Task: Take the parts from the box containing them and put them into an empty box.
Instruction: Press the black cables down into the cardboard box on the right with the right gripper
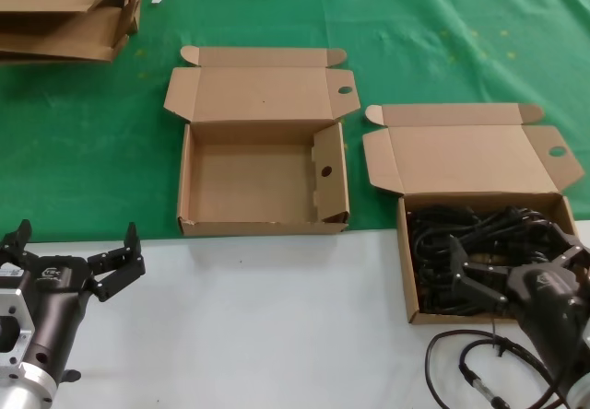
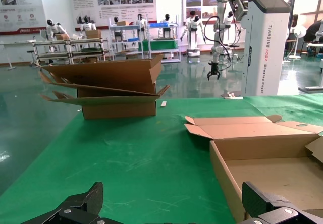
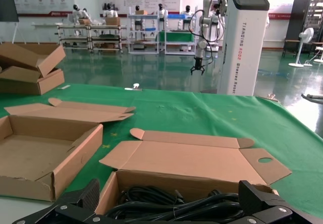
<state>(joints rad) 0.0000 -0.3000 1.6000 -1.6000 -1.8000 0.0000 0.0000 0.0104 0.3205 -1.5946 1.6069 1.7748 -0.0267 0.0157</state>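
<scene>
**Operator:** Confirming position of both arms and of the task items, please.

**Inspector:** Right gripper (image 1: 489,275) sits over the near part of the box containing the parts (image 1: 404,262), which lies on the right where the white table surface (image 1: 277,326) meets the green mat (image 1: 442,50). Its fingers (image 1: 458,260) are spread wide and hold nothing. In the right wrist view the two fingertips (image 3: 83,196) frame the box opening, well apart.

**Operator:** Location of the parts?

**Inspector:** Black cables (image 1: 470,229) lie tangled inside that box, filling most of its floor. The lid (image 1: 470,156) is folded back flat, with an oval hole (image 1: 557,151) in one ear. A separate black cable (image 1: 470,368) lies on the white surface beside the right arm; I cannot tell whether it belongs to the robot.

**Operator:** Receiving container?

**Inspector:** Empty box (image 1: 249,225) stands to the left of the full one, well apart from it, lid open, with a small round hole (image 1: 325,171) in its inner side panel. Nothing is in it.

**Operator:** Left arm?

**Inspector:** Left gripper (image 1: 78,260) hangs over the white surface at the near left, clear of both boxes, fingers spread wide, nothing held. Open cardboard boxes (image 1: 64,13) are stacked at the far left of the mat.
</scene>
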